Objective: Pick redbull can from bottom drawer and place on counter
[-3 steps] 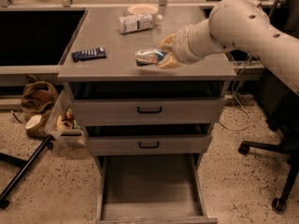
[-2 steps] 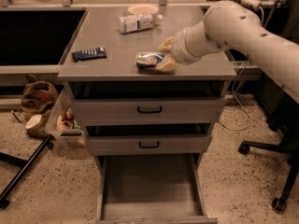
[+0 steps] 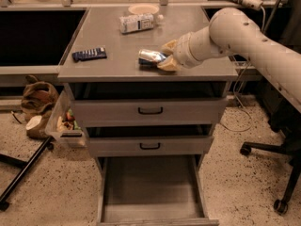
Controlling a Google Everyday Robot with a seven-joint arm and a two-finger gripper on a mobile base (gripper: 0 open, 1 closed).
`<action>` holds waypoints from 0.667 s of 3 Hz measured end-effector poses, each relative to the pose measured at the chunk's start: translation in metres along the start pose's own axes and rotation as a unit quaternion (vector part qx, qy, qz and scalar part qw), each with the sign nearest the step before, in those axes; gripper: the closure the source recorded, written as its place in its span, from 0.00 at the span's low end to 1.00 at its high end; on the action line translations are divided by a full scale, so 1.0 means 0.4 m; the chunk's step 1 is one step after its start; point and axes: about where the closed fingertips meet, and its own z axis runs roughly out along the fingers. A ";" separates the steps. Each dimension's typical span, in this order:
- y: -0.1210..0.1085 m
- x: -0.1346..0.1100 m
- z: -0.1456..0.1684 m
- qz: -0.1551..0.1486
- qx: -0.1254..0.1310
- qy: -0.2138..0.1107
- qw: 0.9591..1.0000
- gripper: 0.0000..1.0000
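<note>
The redbull can (image 3: 149,56), silver and blue, lies on its side on the counter (image 3: 113,67) near the front right. My gripper (image 3: 162,56) reaches in from the right on the cream arm, and its tan fingers (image 3: 168,65) are opening around the can's right end. The bottom drawer (image 3: 150,189) is pulled open below, and its grey floor is bare.
A white labelled bottle (image 3: 136,22) and a pale dish (image 3: 143,8) sit at the back of the counter, and a dark blue remote-like bar (image 3: 89,54) lies at the left. The two upper drawers are ajar. A bag (image 3: 37,98) and bin (image 3: 63,124) stand on the floor at left, and a chair base (image 3: 277,173) at right.
The arm has shifted slightly left. The can and gripper have come down onto the counter.
</note>
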 end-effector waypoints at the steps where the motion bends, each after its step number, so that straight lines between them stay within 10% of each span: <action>1: 0.000 0.000 0.000 0.000 0.000 0.000 1.000 0.57; 2: 0.000 0.000 0.000 0.000 0.000 0.000 1.000 0.34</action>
